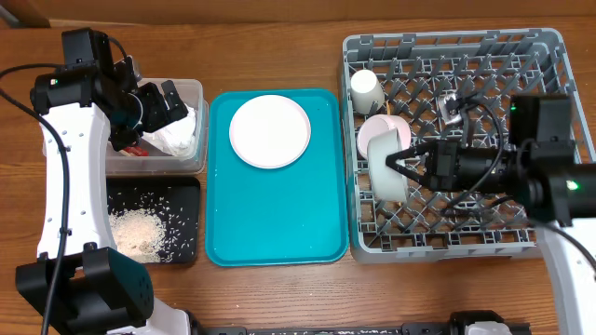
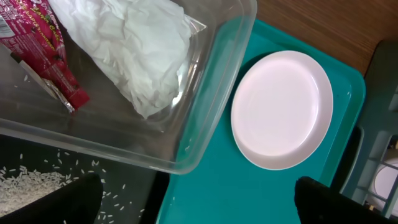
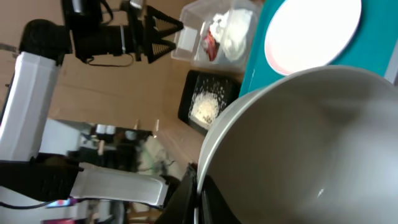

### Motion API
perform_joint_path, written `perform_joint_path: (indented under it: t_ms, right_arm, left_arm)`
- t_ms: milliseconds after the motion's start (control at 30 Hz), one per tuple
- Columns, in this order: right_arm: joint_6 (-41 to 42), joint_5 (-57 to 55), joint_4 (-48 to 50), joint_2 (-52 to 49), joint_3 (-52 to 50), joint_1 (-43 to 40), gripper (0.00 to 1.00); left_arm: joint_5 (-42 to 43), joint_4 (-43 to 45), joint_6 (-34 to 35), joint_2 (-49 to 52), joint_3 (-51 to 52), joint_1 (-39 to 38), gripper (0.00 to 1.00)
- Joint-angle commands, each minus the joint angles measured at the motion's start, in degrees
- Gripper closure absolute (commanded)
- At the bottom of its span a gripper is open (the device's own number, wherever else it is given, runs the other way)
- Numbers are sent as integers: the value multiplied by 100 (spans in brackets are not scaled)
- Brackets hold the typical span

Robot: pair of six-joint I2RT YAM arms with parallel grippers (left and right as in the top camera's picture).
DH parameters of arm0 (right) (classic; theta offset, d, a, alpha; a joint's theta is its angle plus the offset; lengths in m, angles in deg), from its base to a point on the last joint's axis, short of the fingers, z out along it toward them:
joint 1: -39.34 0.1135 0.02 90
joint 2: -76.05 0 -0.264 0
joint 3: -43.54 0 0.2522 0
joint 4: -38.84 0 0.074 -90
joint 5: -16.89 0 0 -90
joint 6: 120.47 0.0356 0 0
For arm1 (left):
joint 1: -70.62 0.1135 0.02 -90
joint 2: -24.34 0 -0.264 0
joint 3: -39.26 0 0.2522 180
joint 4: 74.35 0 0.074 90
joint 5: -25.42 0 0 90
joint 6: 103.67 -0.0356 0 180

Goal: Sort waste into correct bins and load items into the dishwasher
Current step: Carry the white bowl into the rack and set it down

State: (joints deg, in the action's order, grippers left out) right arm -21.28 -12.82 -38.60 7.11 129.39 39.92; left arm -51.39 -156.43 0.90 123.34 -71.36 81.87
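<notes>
My left gripper (image 1: 172, 99) (image 2: 199, 200) is open and empty, hovering over the clear tub (image 1: 192, 88) (image 2: 211, 93). The tub holds the crumpled white napkin (image 1: 177, 138) (image 2: 130, 50) and the red-and-silver wrapper (image 1: 137, 149) (image 2: 46, 56). Rice (image 1: 140, 231) (image 2: 25, 183) lies in the black tray (image 1: 186, 200). The pale pink plate (image 1: 269, 130) (image 2: 283, 109) sits on the teal tray (image 1: 279, 214). My right gripper (image 1: 402, 160) (image 3: 200, 193) is shut on the rim of the white-grey bowl (image 1: 384, 167) (image 3: 311, 143), held tilted above the grey dish rack (image 1: 559, 56). No chopsticks show.
A small white cup (image 1: 365, 90) and a pinkish bowl (image 1: 386, 124) stand in the rack's left part, just behind the held bowl. The black tray lies directly in front of the tub, and both sit against the teal tray's left side. The rack touches the teal tray's right edge.
</notes>
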Motion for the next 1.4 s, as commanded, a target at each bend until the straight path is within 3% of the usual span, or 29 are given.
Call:
perform_joint_path:
  t_ms: [0, 200, 500, 867, 1267, 1367]
  right_arm:
    - [-350, 850, 286, -68, -555, -227, 96]
    - [-345, 1749, 1263, -341, -1609, -544, 96]
    - [-348, 1954, 2339, -1123, -2450, -599, 96]
    - [-348, 1543, 2441, -1438, -2452, -608, 95]
    - [-350, 1257, 2210, -1438, -2452, -1056, 82]
    - [-348, 1023, 2090, -1438, -2452, -1292, 73]
  left_arm:
    - [-15, -2, -85, -44, -96, -39, 0]
    - [-15, -2, -85, -44, -96, -39, 0]
    - [-15, -2, -85, -44, -96, -39, 0]
    - [-15, -2, -85, -44, -96, -39, 0]
    - [-15, -2, -85, -44, -96, -39, 0]
    - [-15, -2, -85, -44, -96, -39, 0]
